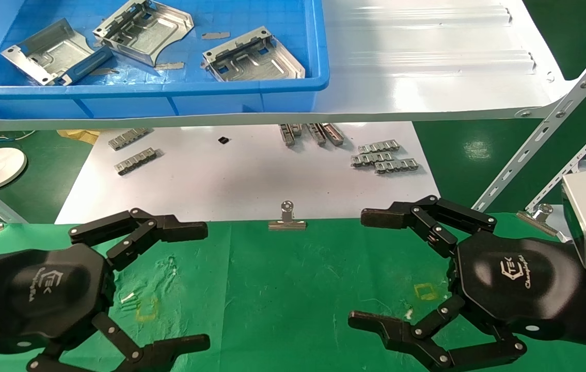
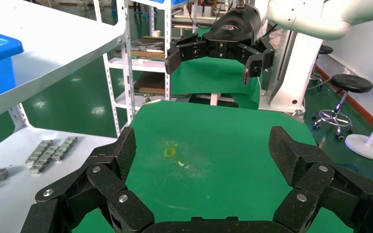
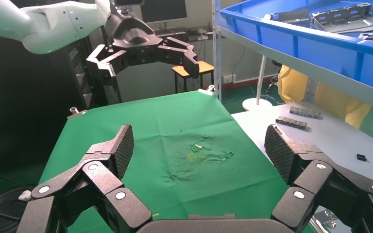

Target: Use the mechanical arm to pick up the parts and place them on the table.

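Worktop: green cloth [image 1: 293,289] with small yellow square outlines, spread before me; its far edge meets a flat white board [image 1: 241,175].
Open room: bare cloth lies between my two end effectors, wide across the middle.
Overhead limit: a glossy white ribbed shelf [image 1: 427,67] hangs over the white board, its slotted brace [image 1: 545,124] sloping down on my right.
Left end effector [image 1: 205,284]: over the near left of the cloth, fingers [image 1: 169,228] spread wide, holding nothing.
Right end effector [image 1: 360,268]: over the near right of the cloth, fingers [image 1: 401,214] spread wide, holding nothing.
Obstacles: a silver binder clip [image 1: 287,219] sits on the cloth's far edge; grey link strips [image 1: 383,157] lie scattered on the white board.
Bin: a blue tray [image 1: 169,95] stands on the shelf, at my left.
Parts [image 1: 143,28]: three silver stamped plates inside the blue tray, with raised rims, embossed channels, square cutouts and a concave edge; two touch or overlap at the left, one lies apart at the right.
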